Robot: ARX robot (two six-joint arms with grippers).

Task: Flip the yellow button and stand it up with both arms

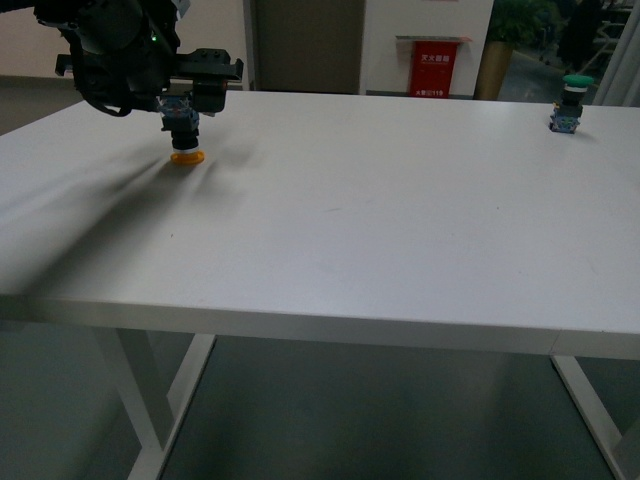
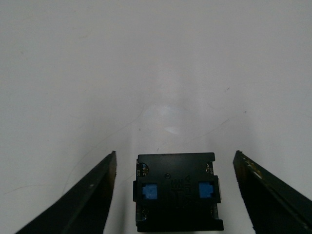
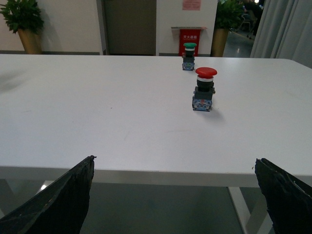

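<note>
The yellow button (image 1: pixel 185 150) stands upside down at the table's far left, with its yellow cap on the surface and its blocky body pointing up. My left gripper (image 1: pixel 182 120) hangs straight over it, open, one finger on each side of the body. The left wrist view shows the button's dark underside (image 2: pixel 176 192) with two blue terminals between the left gripper's (image 2: pixel 175 155) fingers, with a gap on each side. My right gripper (image 3: pixel 174 160) is open and empty, off the table's near edge and out of the front view.
The white table (image 1: pixel 380 220) carries a green-capped button (image 1: pixel 573 100) upright at the far right. The right wrist view shows that green button (image 3: pixel 188 49) and an upright red-capped button (image 3: pixel 204 87) nearer. A red box and potted plants stand behind the table.
</note>
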